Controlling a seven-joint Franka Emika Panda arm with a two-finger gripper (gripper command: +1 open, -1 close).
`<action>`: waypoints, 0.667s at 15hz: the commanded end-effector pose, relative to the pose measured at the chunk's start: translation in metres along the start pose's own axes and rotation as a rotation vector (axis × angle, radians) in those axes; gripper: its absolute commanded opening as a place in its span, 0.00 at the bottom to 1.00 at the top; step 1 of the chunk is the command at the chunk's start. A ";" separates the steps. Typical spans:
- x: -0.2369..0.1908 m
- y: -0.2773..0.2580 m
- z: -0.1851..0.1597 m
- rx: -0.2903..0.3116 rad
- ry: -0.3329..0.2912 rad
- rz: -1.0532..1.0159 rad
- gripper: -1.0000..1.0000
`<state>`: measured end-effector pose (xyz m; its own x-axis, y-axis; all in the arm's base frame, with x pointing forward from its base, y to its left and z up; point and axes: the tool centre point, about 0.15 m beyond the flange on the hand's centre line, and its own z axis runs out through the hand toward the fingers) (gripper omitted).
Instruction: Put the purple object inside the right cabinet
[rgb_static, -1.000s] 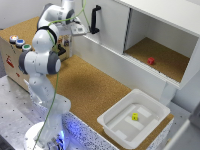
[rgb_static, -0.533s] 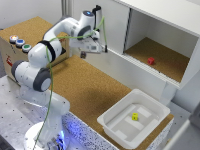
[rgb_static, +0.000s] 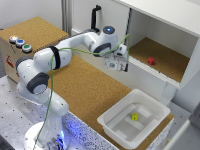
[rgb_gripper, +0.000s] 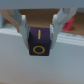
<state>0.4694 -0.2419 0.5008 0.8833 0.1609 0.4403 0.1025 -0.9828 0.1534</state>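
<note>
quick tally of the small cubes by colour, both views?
Purple cube with yellow markings, held in the gripper: 1
Small red cube on the cork floor of the right cabinet: 1
Small yellow cube in the white plastic bin: 1
Total: 3

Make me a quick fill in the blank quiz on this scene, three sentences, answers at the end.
1. The gripper is shut on a ____ block with yellow markings.
2. The small cube on the right cabinet floor is ____.
3. The white bin holds a small ____ object.

Answers: purple; red; yellow
</note>
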 end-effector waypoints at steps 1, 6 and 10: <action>0.068 0.111 0.030 -0.006 -0.131 0.143 0.00; 0.105 0.163 0.073 0.048 -0.079 0.193 0.00; 0.131 0.173 0.115 0.106 -0.054 0.190 0.00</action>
<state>0.5823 -0.3565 0.5007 0.8848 -0.0439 0.4640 -0.1175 -0.9844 0.1309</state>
